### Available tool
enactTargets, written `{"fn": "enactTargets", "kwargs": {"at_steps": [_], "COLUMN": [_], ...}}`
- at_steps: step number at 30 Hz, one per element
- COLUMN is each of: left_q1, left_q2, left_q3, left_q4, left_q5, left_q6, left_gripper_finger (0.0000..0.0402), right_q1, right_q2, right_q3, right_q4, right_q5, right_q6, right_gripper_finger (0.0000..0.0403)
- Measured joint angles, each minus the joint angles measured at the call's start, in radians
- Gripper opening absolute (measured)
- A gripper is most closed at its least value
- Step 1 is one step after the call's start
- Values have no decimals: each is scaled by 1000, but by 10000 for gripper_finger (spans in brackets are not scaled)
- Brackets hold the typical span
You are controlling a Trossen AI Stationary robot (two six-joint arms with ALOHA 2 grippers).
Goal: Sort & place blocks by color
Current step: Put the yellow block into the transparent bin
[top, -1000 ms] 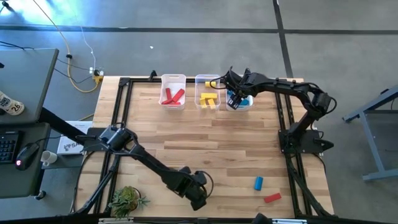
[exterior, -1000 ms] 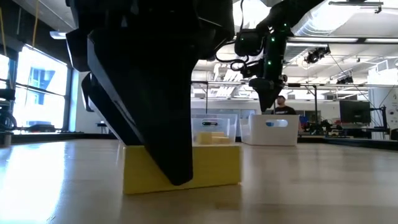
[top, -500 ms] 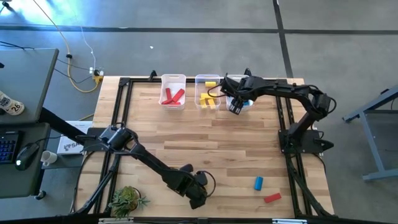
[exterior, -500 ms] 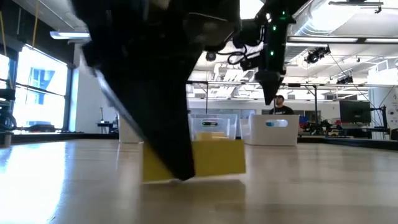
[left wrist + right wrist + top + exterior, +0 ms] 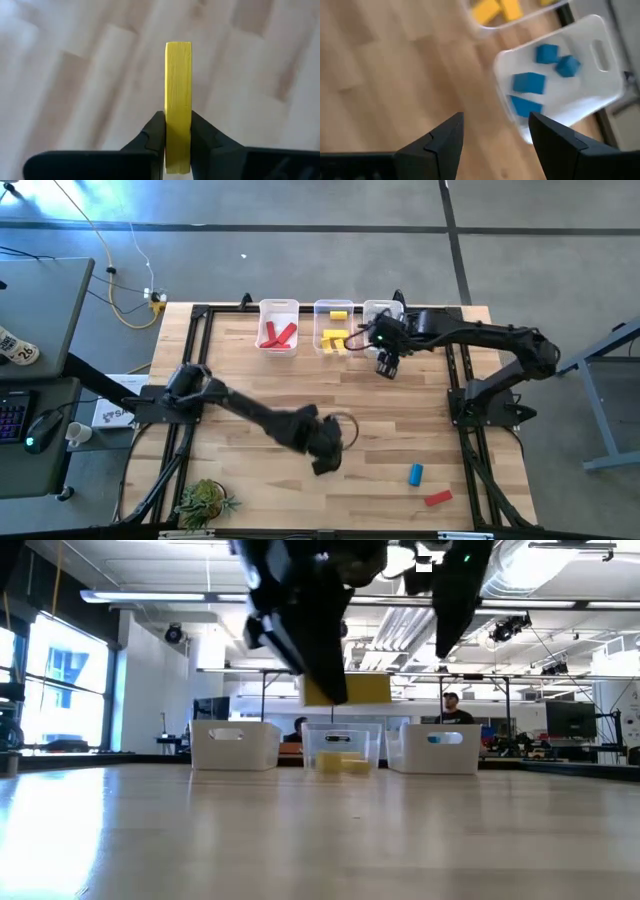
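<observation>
A flat yellow block (image 5: 362, 690) hangs high above the table with my left gripper (image 5: 324, 462) shut on it, near the table's middle front. My right gripper (image 5: 388, 367) stands open and holds nothing, over bare table just in front of the blue bin (image 5: 580, 75), which holds several blue blocks (image 5: 529, 83). The yellow bin (image 5: 335, 332) holds yellow blocks and the red bin (image 5: 278, 328) red ones. A blue cylinder (image 5: 415, 474) and a red block (image 5: 437, 498) lie flat on the table at the near right. My left gripper pinches the yellow block between its two fingers (image 5: 155, 136), one on each broad face (image 5: 178, 127), near one end. In the low view the fingers slant down onto it from above. The block is lifted clear of the table and hangs about level.
The three white-rimmed bins stand in a row at the table's far edge. A small potted plant (image 5: 205, 502) sits at the near left corner. Bare wood (image 5: 400, 420) lies between the two grippers. People show in the room beyond the table.
My left gripper has shut on the yellow block, lifted it clear of the table and carried it up and toward the far edge. My right gripper has drawn back from above the blue bin toward the near edge, staying open.
</observation>
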Motion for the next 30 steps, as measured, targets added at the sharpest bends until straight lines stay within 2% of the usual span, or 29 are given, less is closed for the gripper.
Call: {"fn": "enactTargets", "kwargs": {"at_steps": [8,15,22,30], "left_q1": [191,413,639,779], "left_q2": [-73,-96,-95,-80], "left_q3": [0,0,0,0], "left_q4": [14,82,196,227], "left_q5": [-9,10,168,287], "left_q6": [168,314,369,377], "left_gripper_finger": [32,33,33,34], "right_q1": [107,199,235,243], "right_q2": [-139,-178,-176,-175], "right_q3": [0,0,-2,-2], "right_q4": [-84,-78,-90,-183], "right_q5": [-109,-122,-122,-176], "right_q6": [132,143,157,202], "right_gripper_finger": [211,211,211,211]}}
